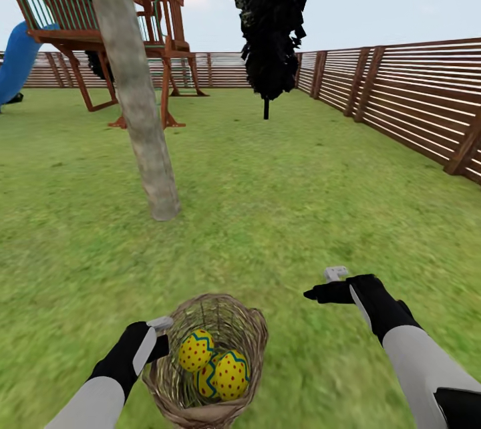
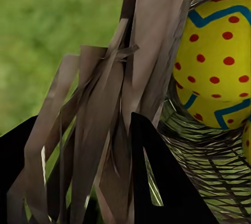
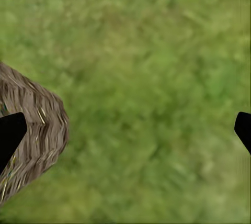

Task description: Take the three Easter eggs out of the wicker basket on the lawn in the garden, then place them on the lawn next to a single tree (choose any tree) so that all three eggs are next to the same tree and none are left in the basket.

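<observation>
A: Where are the Easter eggs (image 1: 214, 365)?
B: In the wicker basket (image 1: 250, 342) on the near lawn (image 1: 280, 215); the tree (image 1: 133, 88) stands farther off, to the left.
A: And the grippers?
B: The left gripper (image 1: 162, 335) seems clamped on the basket's rim, though the weave hides much. The right gripper (image 3: 125, 130) hangs spread wide over grass, right of it.
</observation>
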Robot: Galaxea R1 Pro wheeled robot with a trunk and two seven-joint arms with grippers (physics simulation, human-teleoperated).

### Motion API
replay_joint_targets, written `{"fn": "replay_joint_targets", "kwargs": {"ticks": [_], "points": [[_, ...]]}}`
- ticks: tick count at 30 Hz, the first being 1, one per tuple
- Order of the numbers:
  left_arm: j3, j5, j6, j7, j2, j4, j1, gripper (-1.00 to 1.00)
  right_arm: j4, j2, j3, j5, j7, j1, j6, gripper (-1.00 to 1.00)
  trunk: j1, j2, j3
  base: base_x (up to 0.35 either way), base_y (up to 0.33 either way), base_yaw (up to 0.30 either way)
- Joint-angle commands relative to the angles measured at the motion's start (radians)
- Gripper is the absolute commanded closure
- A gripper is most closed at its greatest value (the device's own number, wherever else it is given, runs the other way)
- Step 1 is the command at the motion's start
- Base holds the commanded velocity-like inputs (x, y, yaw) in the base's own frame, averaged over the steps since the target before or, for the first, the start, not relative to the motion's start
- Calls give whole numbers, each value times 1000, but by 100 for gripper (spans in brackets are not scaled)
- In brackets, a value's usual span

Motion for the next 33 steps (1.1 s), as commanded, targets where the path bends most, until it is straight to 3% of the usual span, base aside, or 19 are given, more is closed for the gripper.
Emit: {"fn": "replay_joint_targets", "kwargs": {"ticks": [1,25,33], "points": [[4,16,1,8,-1,-2,-1,100,-2,0,-5,10,10,0,4,-100,-4,7,2,0,0,290],[4,16,1,9,-1,-13,-1,100,0,0,-5,9,8,0,3,-100,-96,175,64,0,0,290],[4,16,1,7,5,-18,-1,100,-2,0,-5,10,10,0,2,-100,-96,175,64,0,0,166]]}}
